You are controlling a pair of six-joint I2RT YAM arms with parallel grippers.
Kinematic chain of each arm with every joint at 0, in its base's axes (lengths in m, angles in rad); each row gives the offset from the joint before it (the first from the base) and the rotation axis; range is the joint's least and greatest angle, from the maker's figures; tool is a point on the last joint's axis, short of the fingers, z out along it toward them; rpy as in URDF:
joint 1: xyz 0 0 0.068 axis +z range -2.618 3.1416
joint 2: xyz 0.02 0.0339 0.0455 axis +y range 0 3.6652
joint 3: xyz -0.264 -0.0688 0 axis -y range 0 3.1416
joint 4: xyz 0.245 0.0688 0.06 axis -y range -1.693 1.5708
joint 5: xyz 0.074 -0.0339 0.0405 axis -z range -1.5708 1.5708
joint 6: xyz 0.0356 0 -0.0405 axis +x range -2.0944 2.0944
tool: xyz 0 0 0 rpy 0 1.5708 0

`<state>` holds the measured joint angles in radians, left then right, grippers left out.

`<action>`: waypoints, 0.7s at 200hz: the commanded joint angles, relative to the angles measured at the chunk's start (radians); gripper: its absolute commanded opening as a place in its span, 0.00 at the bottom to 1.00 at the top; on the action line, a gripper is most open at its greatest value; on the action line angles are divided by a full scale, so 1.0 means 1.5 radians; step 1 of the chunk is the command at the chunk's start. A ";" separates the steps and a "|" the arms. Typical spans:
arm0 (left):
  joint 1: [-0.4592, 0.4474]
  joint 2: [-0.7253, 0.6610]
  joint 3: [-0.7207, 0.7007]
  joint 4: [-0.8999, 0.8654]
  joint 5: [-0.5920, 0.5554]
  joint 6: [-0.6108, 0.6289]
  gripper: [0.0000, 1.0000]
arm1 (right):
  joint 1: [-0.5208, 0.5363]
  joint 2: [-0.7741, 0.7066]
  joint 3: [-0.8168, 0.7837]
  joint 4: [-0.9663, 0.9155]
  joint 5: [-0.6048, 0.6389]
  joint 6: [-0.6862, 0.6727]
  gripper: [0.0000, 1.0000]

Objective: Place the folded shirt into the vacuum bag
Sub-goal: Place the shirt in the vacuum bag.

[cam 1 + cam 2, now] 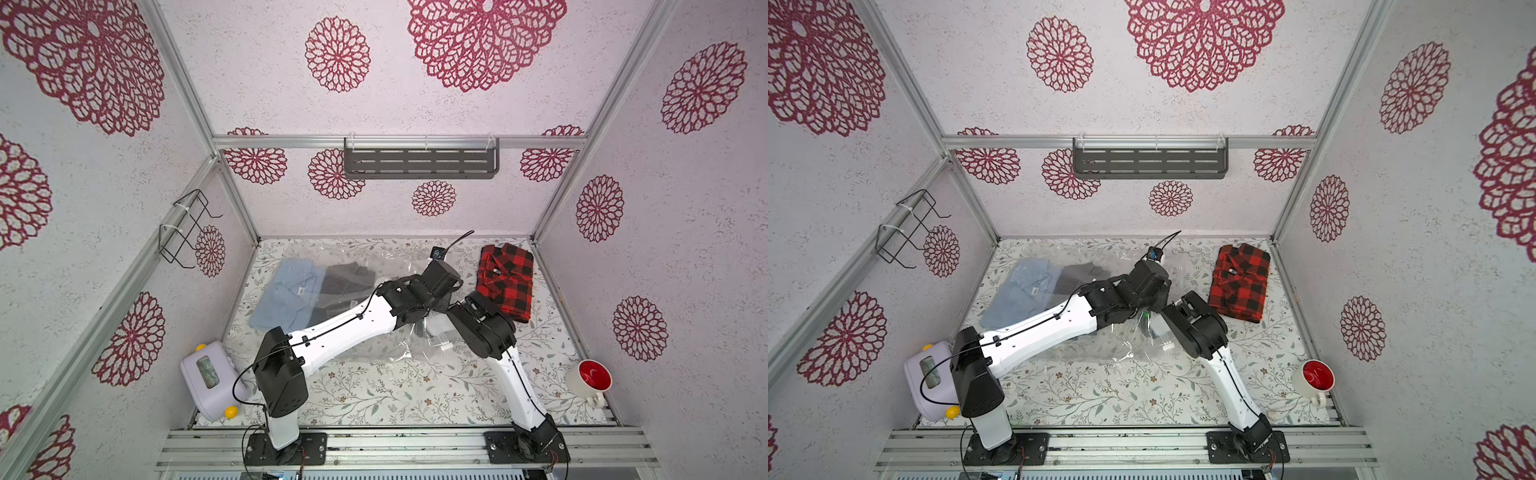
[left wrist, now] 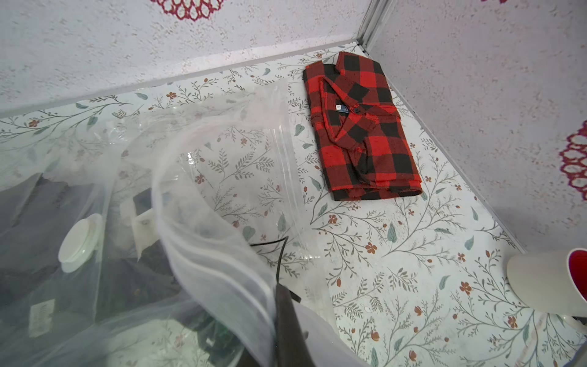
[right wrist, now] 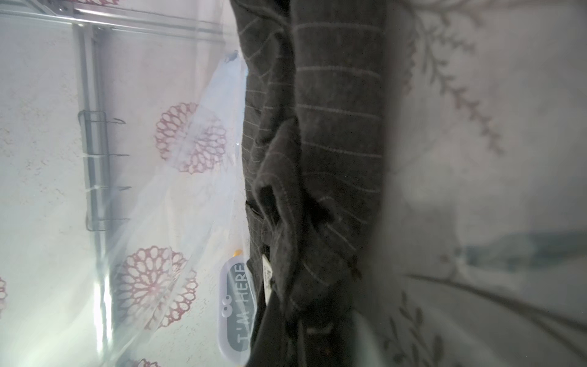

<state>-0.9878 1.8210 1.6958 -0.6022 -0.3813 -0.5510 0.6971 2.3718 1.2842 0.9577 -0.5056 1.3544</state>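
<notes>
The vacuum bag (image 1: 399,257) lies clear and crinkly across the middle of the floral table, with its white valve disc (image 2: 81,243) on its face. A light blue shirt (image 1: 286,291) and a dark grey striped shirt (image 1: 347,282) are inside it. My left gripper (image 2: 284,305) is shut on the bag's mouth edge (image 2: 222,178) and holds it raised. My right gripper (image 3: 313,333) reaches into the bag, shut on the bunched dark grey shirt (image 3: 317,159). A folded red-and-black plaid shirt (image 1: 505,282) (image 2: 362,127) lies outside the bag in the back right corner.
A lilac box with yellow knobs (image 1: 208,378) sits at the front left. A white mug with a red inside (image 1: 590,378) stands at the front right. A wire rack (image 1: 187,228) hangs on the left wall and a grey shelf (image 1: 419,160) on the back wall.
</notes>
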 commanded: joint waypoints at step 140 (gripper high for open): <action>0.061 -0.004 -0.044 0.068 0.006 -0.005 0.00 | -0.166 -0.590 -0.518 -0.157 -0.004 -0.226 0.68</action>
<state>-0.9096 1.8179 1.6276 -0.5175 -0.3702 -0.5617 0.4896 1.6386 0.5610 0.7879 -0.5205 1.1137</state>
